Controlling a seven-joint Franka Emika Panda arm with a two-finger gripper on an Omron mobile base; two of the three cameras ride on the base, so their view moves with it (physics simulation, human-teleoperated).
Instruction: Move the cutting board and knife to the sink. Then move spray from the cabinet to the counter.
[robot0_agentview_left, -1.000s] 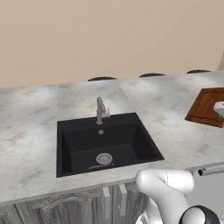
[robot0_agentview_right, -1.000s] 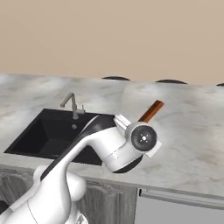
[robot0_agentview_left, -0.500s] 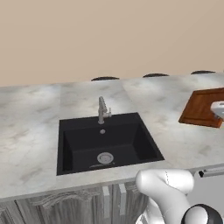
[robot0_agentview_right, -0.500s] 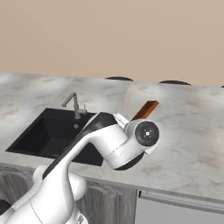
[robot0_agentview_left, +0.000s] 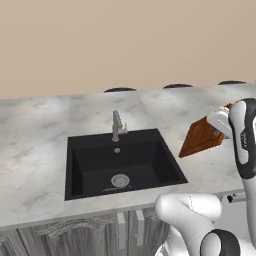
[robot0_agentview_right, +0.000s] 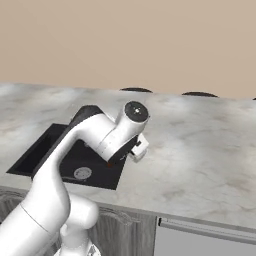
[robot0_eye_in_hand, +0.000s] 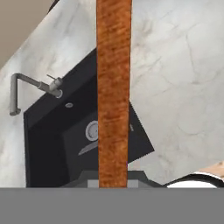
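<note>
A big plain tan wall (robot0_agentview_left: 125, 45) stands behind everything, smooth and bare. Along its bottom edge sit a few small dark rounded shapes (robot0_agentview_left: 120, 90) (too small to tell what they are). Down low, the grey wood-grain cupboard fronts (robot0_agentview_left: 65, 235) have curvy carved trim. The light is soft and even.

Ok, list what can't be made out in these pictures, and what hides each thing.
- Pincer fingertips: in the hand view, the cutting board, seen edge-on, runs down over them.
- Cutting board: in the left base view its right part is behind the arm's white link; in the right base view the arm covers nearly all of it.
- Sink: in the right base view, much of the basin is behind the arm.
</note>
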